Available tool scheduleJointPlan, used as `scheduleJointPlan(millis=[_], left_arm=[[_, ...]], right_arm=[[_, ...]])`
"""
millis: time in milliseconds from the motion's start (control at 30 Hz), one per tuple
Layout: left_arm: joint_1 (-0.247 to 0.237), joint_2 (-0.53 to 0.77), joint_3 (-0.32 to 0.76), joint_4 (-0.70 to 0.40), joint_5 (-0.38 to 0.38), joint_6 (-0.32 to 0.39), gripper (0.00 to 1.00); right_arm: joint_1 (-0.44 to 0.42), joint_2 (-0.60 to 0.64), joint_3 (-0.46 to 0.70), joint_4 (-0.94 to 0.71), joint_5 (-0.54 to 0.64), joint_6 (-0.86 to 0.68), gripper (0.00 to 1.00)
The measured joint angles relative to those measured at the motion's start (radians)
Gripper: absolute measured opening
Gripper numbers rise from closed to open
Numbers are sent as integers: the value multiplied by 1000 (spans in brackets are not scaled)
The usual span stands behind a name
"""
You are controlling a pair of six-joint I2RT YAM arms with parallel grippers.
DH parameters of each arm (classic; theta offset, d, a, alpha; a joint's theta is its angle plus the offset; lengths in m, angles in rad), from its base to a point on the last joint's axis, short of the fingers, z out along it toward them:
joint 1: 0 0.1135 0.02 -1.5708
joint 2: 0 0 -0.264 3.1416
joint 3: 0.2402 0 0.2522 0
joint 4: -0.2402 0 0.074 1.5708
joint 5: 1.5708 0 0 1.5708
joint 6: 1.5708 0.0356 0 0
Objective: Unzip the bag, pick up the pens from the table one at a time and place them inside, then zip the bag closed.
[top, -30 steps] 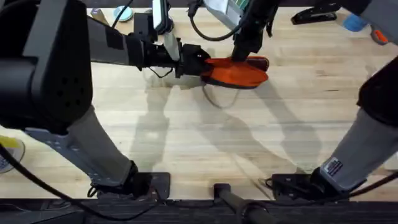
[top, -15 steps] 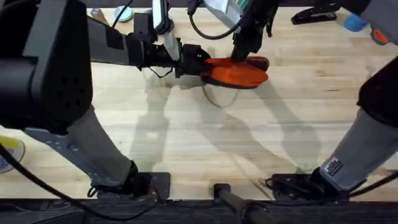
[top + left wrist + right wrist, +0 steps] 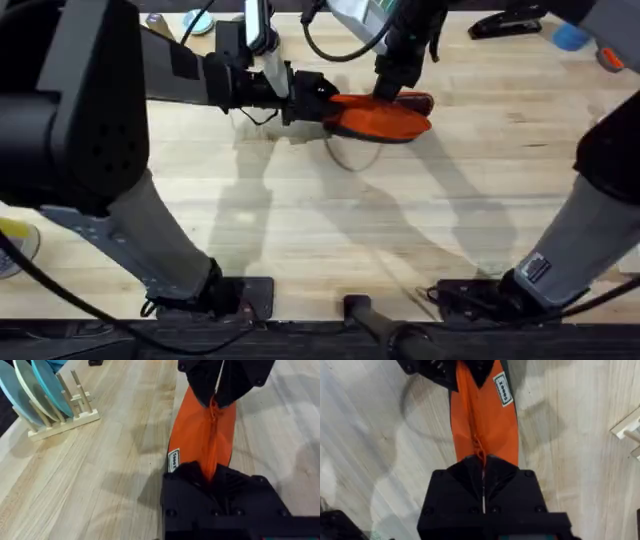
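The orange bag [image 3: 385, 115] is held up above the table [image 3: 330, 220], stretched between both grippers. The left gripper [image 3: 315, 100] clamps its one end; the right gripper [image 3: 392, 85], about midway along the bag, pinches the zipper pull [image 3: 479, 455].

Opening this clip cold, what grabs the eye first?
The bright orange bag held up over the far middle of the table, with both arms converged on it. The left gripper clamps one end while the right gripper is closed at the zipper line about midway along the bag. A rack of blue plates stands nearby.
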Motion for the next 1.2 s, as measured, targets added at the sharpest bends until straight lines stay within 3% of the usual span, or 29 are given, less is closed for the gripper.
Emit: scheduleJointPlan(millis=[400, 1200], left_arm=[[-4, 0, 0, 1, 11, 0, 42], [-4, 0, -1, 0, 8, 0, 42]], right_arm=[[-7, -46, 0, -13, 4, 12, 32], [-150, -68, 0, -129, 3, 41, 33]])
